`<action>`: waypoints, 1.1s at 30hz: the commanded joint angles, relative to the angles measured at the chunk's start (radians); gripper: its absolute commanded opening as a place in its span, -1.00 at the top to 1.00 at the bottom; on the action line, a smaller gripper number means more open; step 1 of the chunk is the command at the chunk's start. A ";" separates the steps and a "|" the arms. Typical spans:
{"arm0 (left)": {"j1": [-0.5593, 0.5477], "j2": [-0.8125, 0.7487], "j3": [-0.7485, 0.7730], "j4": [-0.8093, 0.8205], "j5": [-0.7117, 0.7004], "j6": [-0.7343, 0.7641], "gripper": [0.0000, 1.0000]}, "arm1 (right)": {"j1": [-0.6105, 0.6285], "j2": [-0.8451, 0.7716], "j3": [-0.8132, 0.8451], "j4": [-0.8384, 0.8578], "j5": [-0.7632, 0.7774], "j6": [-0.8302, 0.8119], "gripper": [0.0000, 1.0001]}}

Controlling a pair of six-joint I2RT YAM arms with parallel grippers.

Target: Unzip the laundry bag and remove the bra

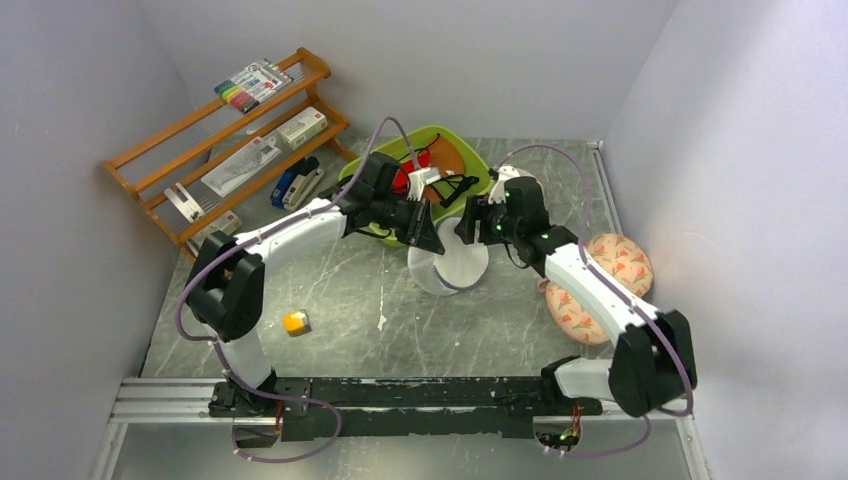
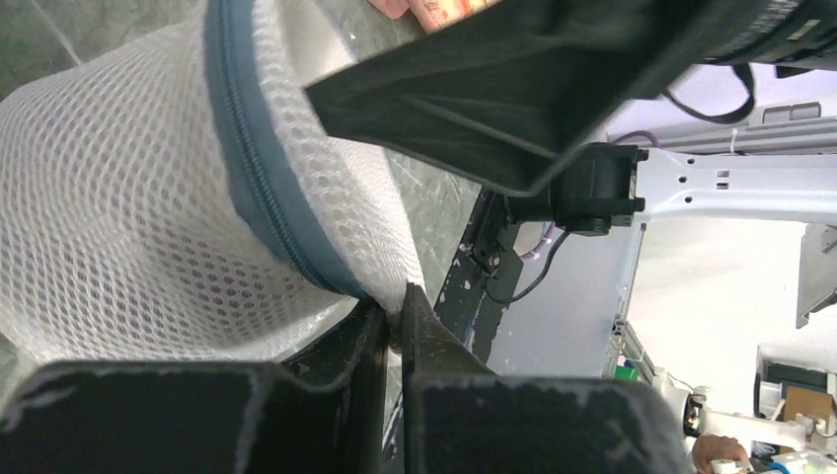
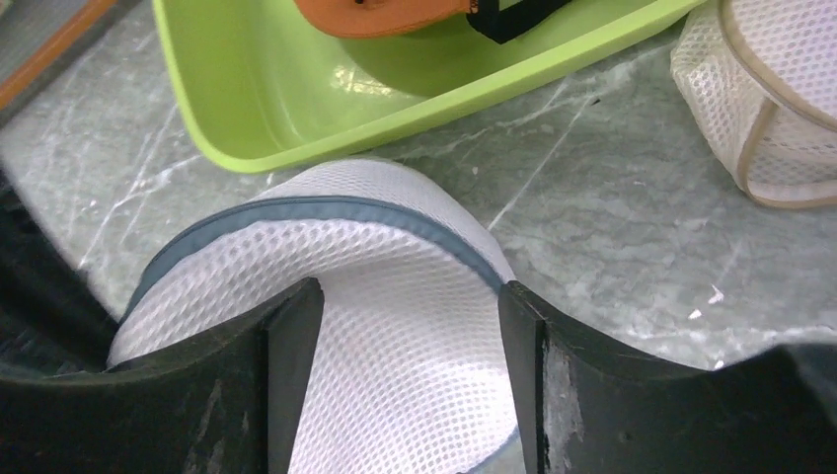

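The white mesh laundry bag (image 1: 448,268) stands on edge in the middle of the table, its grey-blue zipper rim (image 2: 259,188) closed as far as I can see. My left gripper (image 1: 426,236) is shut, its tips (image 2: 395,304) pinching the bag right at the zipper rim. My right gripper (image 1: 470,228) is open wide over the bag's other side; the mesh (image 3: 395,346) fills the gap between its fingers (image 3: 291,336) and spreads past the left one. The maroon bra is not in view.
A green basin (image 1: 372,165) holding a red garment (image 1: 408,178) and an orange item sits just behind the bag. There is a cream mesh pouch (image 3: 780,89) at the back right, a peach floral pouch (image 1: 600,285) at the right, a wooden rack (image 1: 230,140) at the back left, and a small yellow block (image 1: 296,322).
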 commanded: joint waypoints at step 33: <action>0.016 -0.702 -0.778 0.498 -0.323 -0.571 -0.47 | -0.012 -0.378 -0.381 0.131 -0.350 0.470 0.91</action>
